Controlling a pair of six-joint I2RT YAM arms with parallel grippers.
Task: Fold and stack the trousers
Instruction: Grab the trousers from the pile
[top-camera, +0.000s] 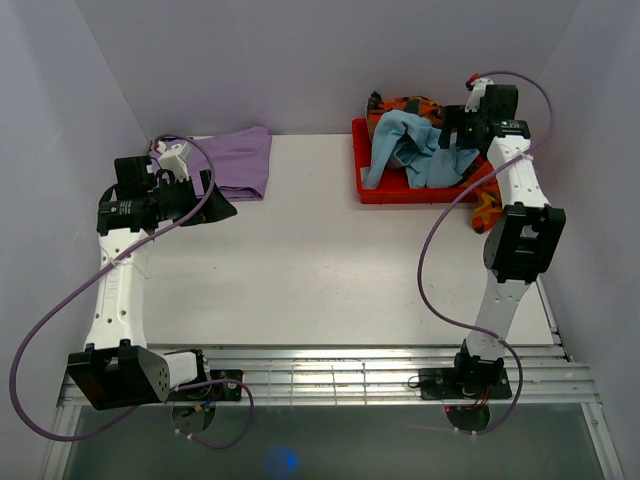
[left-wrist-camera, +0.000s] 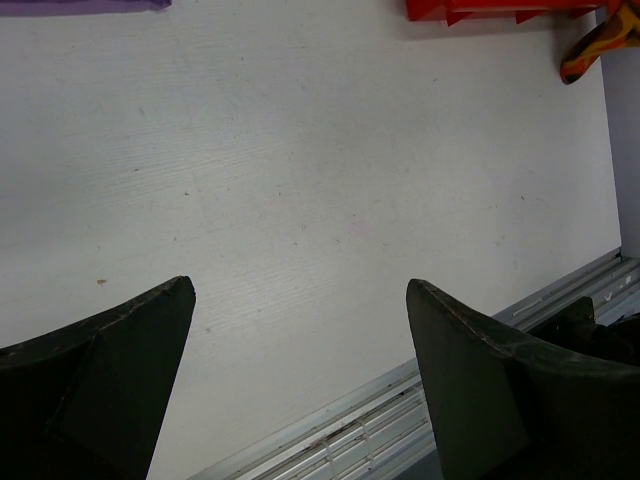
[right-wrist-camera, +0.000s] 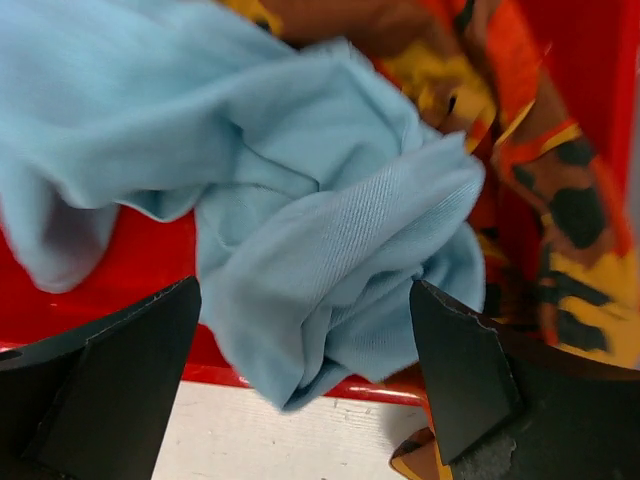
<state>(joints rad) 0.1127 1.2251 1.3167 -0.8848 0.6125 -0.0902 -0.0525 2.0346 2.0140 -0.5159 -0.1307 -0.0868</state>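
Right gripper (top-camera: 455, 135) is wide open, hanging over the red tray (top-camera: 400, 193) at the far right of the counter (top-camera: 320, 270). In the right wrist view the right gripper (right-wrist-camera: 303, 290) has a bunched fold of the light blue trousers (right-wrist-camera: 330, 230) sitting between and under the fingertips (right-wrist-camera: 170, 310). Neither pad is pinching it; can't tell if cloth brushes them.

Left gripper (top-camera: 215, 205) is also fully open and holds nothing. It sits at the far left over the counter, just beside the lilac trousers (top-camera: 240, 165). In the left wrist view the left gripper (left-wrist-camera: 300, 285) has only bare counter (left-wrist-camera: 300, 150) between the jaws.

Light blue trousers (top-camera: 415, 150) are crumpled in the tray with no clean long axis. The heap runs roughly left-right across the tray, with one lobe drooping toward the tray's near-left corner. Tray floor (right-wrist-camera: 120, 270) shows red under it.

Patterned trousers (top-camera: 405, 104) lie under and behind the blue pair, with one end at the tray's far edge and another part spilling past the near-right corner onto the counter. Up close, the patterned cloth (right-wrist-camera: 560, 200) lies right of the blue fold.

Lilac trousers lie flat by the back wall, partly hidden by the left arm. Axis unclear.
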